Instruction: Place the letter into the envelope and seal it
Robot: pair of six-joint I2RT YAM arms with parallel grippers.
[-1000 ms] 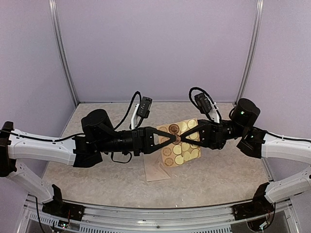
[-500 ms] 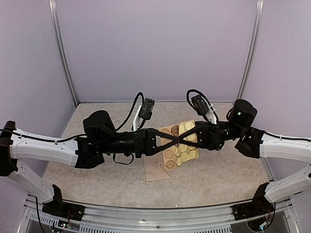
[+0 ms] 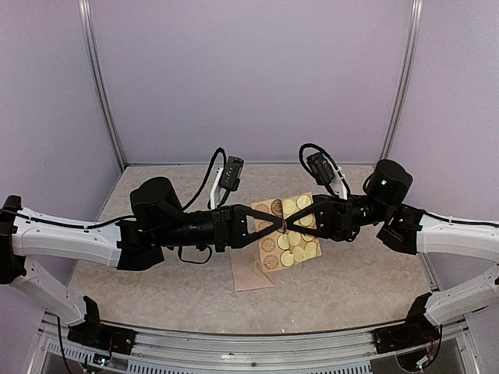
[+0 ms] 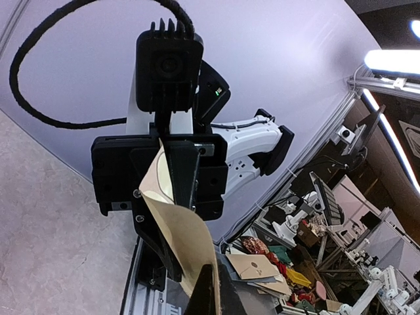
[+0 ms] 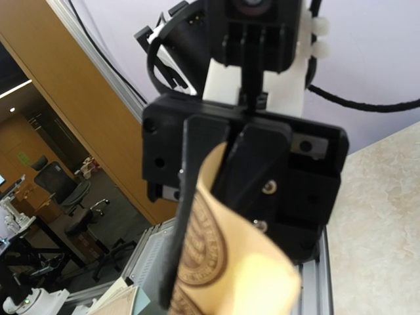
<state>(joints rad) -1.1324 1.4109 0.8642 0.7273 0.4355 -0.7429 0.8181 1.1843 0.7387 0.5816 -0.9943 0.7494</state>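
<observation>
My left gripper point(image 3: 277, 223) and right gripper point(image 3: 291, 224) meet tip to tip above the table point(image 3: 156, 288), each clamped shut on the sticker sheet point(image 3: 300, 243), I'd judge so one steadies it while the other peels a seal. The envelope point(image 3: 251, 274) lies flat just nearer, slightly left

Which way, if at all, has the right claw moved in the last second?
Yes, slightly. The right claw has edged left, away from the right frame post, while shut on the sticker sheet together with the left claw.
</observation>
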